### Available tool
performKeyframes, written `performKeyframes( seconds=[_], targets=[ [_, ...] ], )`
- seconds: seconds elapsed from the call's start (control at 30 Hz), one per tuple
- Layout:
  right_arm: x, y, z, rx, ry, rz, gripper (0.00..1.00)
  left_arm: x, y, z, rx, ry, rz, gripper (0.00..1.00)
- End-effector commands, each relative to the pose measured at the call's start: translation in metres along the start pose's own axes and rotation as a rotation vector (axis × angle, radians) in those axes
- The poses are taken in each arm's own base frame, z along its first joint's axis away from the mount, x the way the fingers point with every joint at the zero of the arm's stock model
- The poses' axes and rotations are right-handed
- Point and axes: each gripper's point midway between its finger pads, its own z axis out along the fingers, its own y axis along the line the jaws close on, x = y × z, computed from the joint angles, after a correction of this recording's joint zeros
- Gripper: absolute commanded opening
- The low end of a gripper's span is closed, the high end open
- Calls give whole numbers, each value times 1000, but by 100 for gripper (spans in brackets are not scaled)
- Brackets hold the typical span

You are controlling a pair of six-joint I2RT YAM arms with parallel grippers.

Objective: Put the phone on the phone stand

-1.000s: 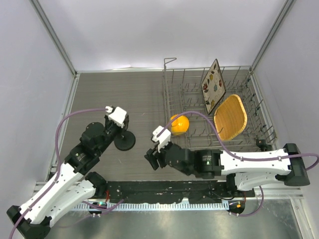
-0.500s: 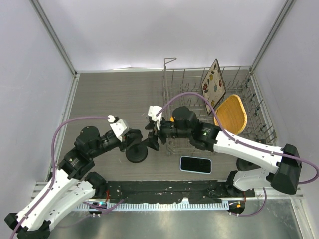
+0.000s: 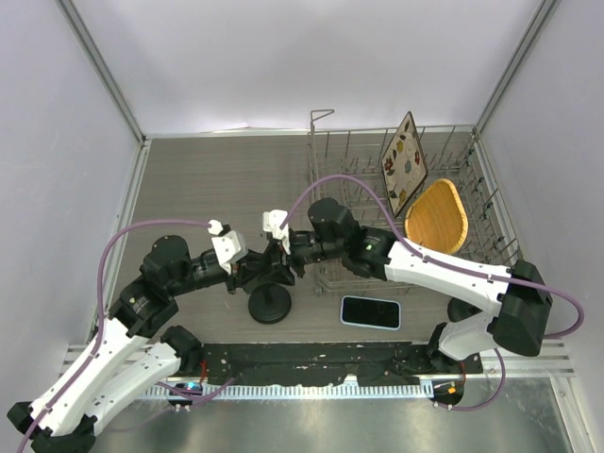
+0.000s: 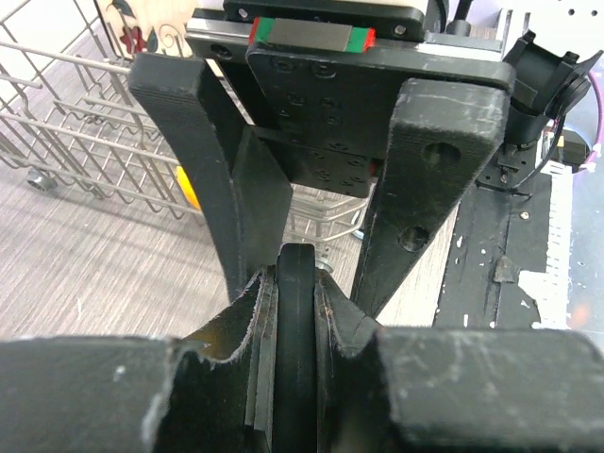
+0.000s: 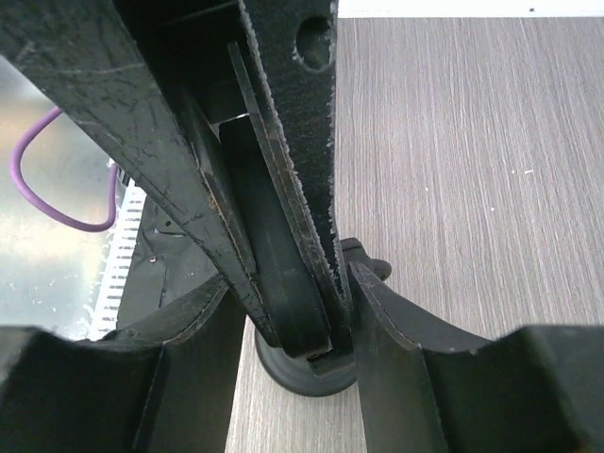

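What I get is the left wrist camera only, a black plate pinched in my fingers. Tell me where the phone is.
Observer: The phone lies flat on the table, dark face up, just on the near side of the dish rack.
Operator: Now place the stand's base for me.
Observer: The phone stand has its round base left of the phone, apart from it.
Operator: Check the right gripper's hold.
Observer: The right wrist view shows the right gripper still part open around that same plate, a pad on each side.
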Motion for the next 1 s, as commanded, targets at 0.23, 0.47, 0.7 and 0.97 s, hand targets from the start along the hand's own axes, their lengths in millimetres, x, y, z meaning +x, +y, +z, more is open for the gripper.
performKeyframes(
  seconds=[0.23,0.47,0.7,0.97],
  targets=[
    [-10,7,-9,-29,-134,11,56,-82,-10,-23,0,-255,95,0],
    [-34,16,-9,-84,-256,63,38,-88,-14,-19,43,-255,69,0],
    [-41,14,-3,-97,-287,120,20,-98,-15,-12,70,-269,26,0],
    [-61,-8,-30,73,-424,213,1,-92,29,-18,-219,-193,-257,59]
  ],
)
